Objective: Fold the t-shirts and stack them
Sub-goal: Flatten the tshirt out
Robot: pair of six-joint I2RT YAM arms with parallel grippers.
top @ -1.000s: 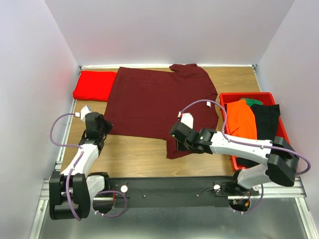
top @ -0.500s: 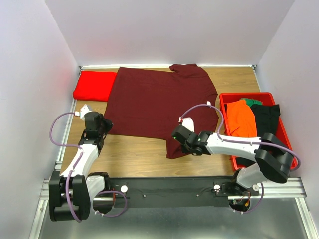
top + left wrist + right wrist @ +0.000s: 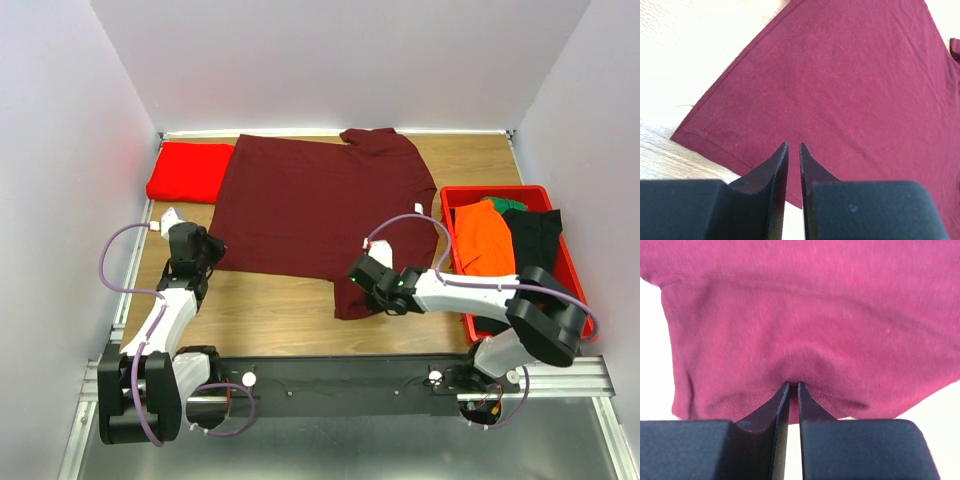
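Note:
A large dark maroon t-shirt (image 3: 310, 205) lies spread flat on the wooden table, with a flap hanging toward the front at its lower right. A folded bright red t-shirt (image 3: 188, 170) rests at the back left, touching the maroon one. My left gripper (image 3: 207, 252) (image 3: 792, 145) sits at the maroon shirt's (image 3: 850, 80) front-left hem, jaws nearly together in the air above the edge while the cloth lies flat below them. On the lower right flap, my right gripper (image 3: 360, 276) (image 3: 793, 384) is shut on the maroon cloth (image 3: 805, 305), which puckers at its tips.
A red bin (image 3: 455, 193) stands at the right with orange (image 3: 485, 240), black (image 3: 535, 245) and green (image 3: 505, 203) clothes in it. White walls close off the left, back and right. Bare wood (image 3: 270, 305) runs along the front edge.
My right gripper has closed its jaws onto the maroon shirt's lower right flap and shifted slightly toward the front. The left arm has not moved.

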